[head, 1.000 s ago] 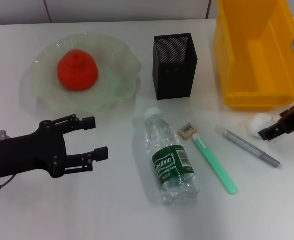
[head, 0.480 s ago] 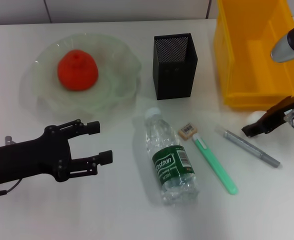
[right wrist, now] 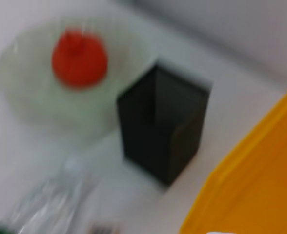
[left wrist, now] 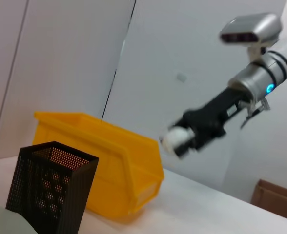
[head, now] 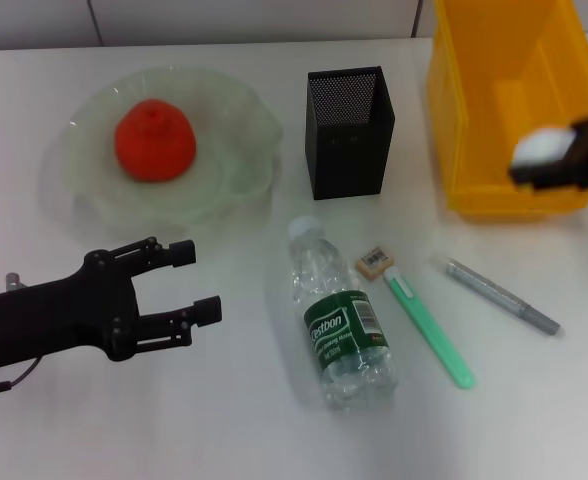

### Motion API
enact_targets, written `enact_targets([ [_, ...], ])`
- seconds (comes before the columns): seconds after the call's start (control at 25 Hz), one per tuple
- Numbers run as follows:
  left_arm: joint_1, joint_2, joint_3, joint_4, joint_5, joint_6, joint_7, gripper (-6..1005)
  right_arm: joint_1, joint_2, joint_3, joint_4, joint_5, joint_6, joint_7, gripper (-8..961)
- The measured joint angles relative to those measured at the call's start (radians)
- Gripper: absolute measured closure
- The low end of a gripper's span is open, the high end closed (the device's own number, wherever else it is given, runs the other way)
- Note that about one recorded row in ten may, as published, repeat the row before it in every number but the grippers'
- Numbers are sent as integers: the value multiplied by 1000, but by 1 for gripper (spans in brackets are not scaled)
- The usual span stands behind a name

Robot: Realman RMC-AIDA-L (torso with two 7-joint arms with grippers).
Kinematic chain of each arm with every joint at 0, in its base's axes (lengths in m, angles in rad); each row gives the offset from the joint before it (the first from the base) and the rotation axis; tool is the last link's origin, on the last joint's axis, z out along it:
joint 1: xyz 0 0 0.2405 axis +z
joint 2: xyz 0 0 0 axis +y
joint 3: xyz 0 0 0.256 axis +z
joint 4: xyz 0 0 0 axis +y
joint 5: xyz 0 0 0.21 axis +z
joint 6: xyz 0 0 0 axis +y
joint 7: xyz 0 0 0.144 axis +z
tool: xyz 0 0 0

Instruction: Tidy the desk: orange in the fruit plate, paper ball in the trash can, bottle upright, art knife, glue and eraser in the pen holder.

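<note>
My right gripper [head: 552, 166] is shut on the white paper ball [head: 537, 146] and holds it in the air over the front part of the yellow trash can [head: 494, 90]. The left wrist view shows the same ball [left wrist: 174, 140] held above the can [left wrist: 114, 161]. The orange [head: 154, 140] lies in the pale green fruit plate [head: 84, 195]. The bottle [head: 340, 322] lies on its side in the middle of the desk. The eraser [head: 375, 262], the green art knife [head: 430, 326] and the grey glue pen [head: 496, 294] lie to its right. The black mesh pen holder [head: 349, 145] stands behind them. My left gripper [head: 192, 280] is open and empty at the front left.
The right wrist view shows the orange [right wrist: 80, 58] in the plate [right wrist: 21, 92], the pen holder [right wrist: 163, 126] and a corner of the yellow can [right wrist: 251, 195]. The white desk [head: 224, 420] has bare surface at the front.
My right gripper has lifted the paper ball off the desk and carried it up over the yellow can. The left gripper has barely moved.
</note>
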Motion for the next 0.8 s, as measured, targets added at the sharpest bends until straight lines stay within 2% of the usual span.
enact_targets([
  [0.08, -1, -2, -1, -1, -2, 0, -11, 166, -19, 3, 24, -17, 43, 64, -50, 415],
  [0.16, -4, -3, -3, -3, -7, -2, -29, 166, -47, 2, 16, 24, 91, 242, -75, 410],
  [0.2, -6, -4, -4, -3, -11, -3, -37, 166, -47, 2, 16, 24, 91, 242, -75, 408],
  [0.32, -7, -4, -7, -4, -21, -5, -51, 166, -66, 2, -29, 83, 105, 387, -110, 400],
  [0.36, -21, -5, -5, 3, -41, -14, -113, 166, -77, 3, -65, 114, 113, 473, -120, 398],
  [0.4, -21, -5, -5, 3, -41, -14, -113, 166, -77, 3, -65, 114, 113, 473, -120, 295],
  [0.44, -33, -5, 1, 14, -41, -18, -164, 166, -88, 2, -98, 145, 126, 551, -124, 192],
  [0.48, -33, -5, 1, 14, -41, -18, -164, 166, -88, 2, -98, 145, 126, 551, -124, 189],
  [0.56, -72, -6, 102, 165, -31, -24, -417, 167, -106, 2, -116, 187, 176, 627, -151, 184],
  [0.6, -72, -6, 102, 165, -31, -24, -417, 167, -106, 2, -116, 187, 176, 627, -151, 181],
  [0.64, -81, -7, 176, 265, -35, -28, -532, 167, -113, 2, -116, 206, 223, 644, -180, 178],
  [0.68, -81, -7, 176, 265, -35, -28, -532, 167, -122, 1, -114, 220, 267, 650, -207, 175],
  [0.72, -84, -7, 219, 321, -36, -35, -598, 167, -134, 0, -112, 233, 329, 651, -246, 173],
  [0.76, -87, -6, 331, 466, -28, -71, -762, 167, -166, -2, -101, 260, 475, 633, -348, 170],
  [0.8, -87, -6, 331, 466, -28, -71, -762, 167, -166, -2, -101, 260, 475, 633, -348, 167],
])
